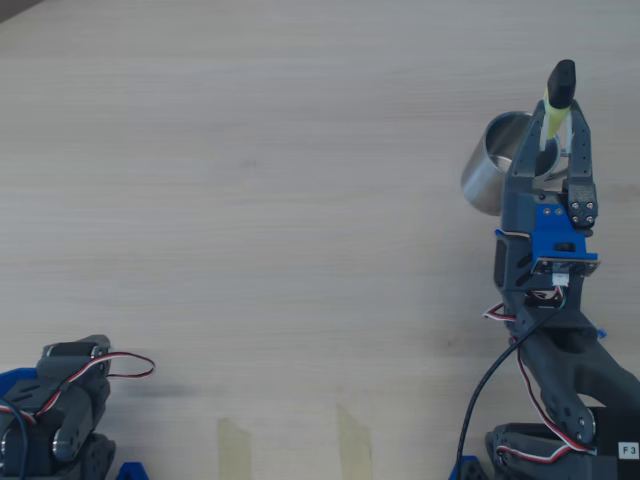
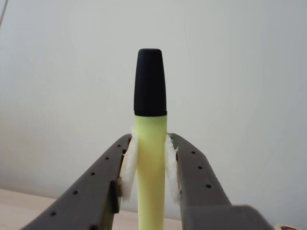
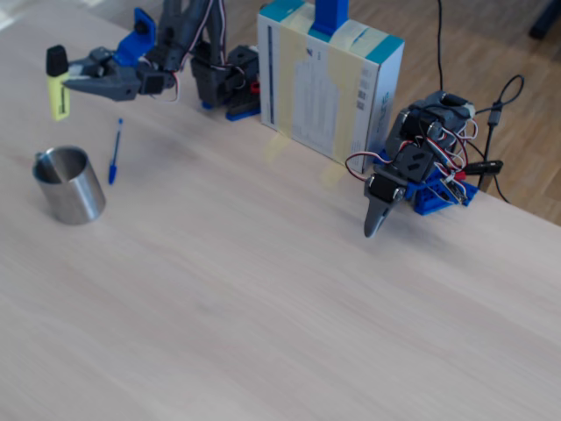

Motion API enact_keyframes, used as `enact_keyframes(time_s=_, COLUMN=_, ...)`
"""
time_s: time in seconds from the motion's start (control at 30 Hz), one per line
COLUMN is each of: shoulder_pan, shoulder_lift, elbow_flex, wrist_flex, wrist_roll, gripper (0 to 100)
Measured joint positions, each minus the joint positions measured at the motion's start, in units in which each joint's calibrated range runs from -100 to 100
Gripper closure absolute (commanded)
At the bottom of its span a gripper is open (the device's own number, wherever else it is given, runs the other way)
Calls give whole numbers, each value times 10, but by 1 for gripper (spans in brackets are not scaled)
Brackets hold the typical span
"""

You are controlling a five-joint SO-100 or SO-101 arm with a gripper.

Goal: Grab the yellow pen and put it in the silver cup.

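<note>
The gripper (image 2: pixel 151 179) is clamping the yellow pen (image 2: pixel 151 163) between its two white-padded fingers (image 2: pixel 128 167), and in the wrist view the pen is standing upright with its black cap on top, against a plain pale wall. In the fixed view the arm is reaching out from the far side of the table, and the gripper (image 3: pixel 68 86) is holding the yellow pen (image 3: pixel 58 83) up in the air, above the silver cup (image 3: pixel 70 186) and a little to the left of it; the pen is clear of the cup, not touching it. The cup is standing upright on the light wooden table (image 3: pixel 263 289), mouth open. Just beside it on the table a thin blue pen (image 3: pixel 114 151) is lying flat. From overhead the gripper (image 1: pixel 553 130) is sitting over the silver cup (image 1: pixel 492 170), with the yellow pen (image 1: pixel 556 100) poking out past the cup's rim, cap end farthest from the arm. A second arm (image 3: pixel 412 175) is resting folded at the table's edge, well apart from the cup, and a cardboard box (image 3: pixel 329 83) is standing between the two arms.
</note>
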Motion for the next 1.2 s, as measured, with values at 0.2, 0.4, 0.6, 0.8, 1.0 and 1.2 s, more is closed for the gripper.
enact_keyframes(time_s=0.2, shoulder_pan=8, shoulder_lift=53, elbow_flex=-17, wrist_flex=-29, wrist_roll=0, gripper=97)
enact_keyframes(time_s=0.4, shoulder_pan=10, shoulder_lift=107, elbow_flex=-59, wrist_flex=-29, wrist_roll=1, gripper=97)
enact_keyframes(time_s=0.6, shoulder_pan=25, shoulder_lift=173, elbow_flex=-75, wrist_flex=-37, wrist_roll=-19, gripper=98)
enact_keyframes(time_s=0.8, shoulder_pan=26, shoulder_lift=213, elbow_flex=-107, wrist_flex=-41, wrist_roll=-33, gripper=98)
enact_keyframes(time_s=1.0, shoulder_pan=26, shoulder_lift=241, elbow_flex=-107, wrist_flex=-41, wrist_roll=-43, gripper=98)
enact_keyframes(time_s=1.2, shoulder_pan=37, shoulder_lift=269, elbow_flex=-107, wrist_flex=-41, wrist_roll=-59, gripper=98)
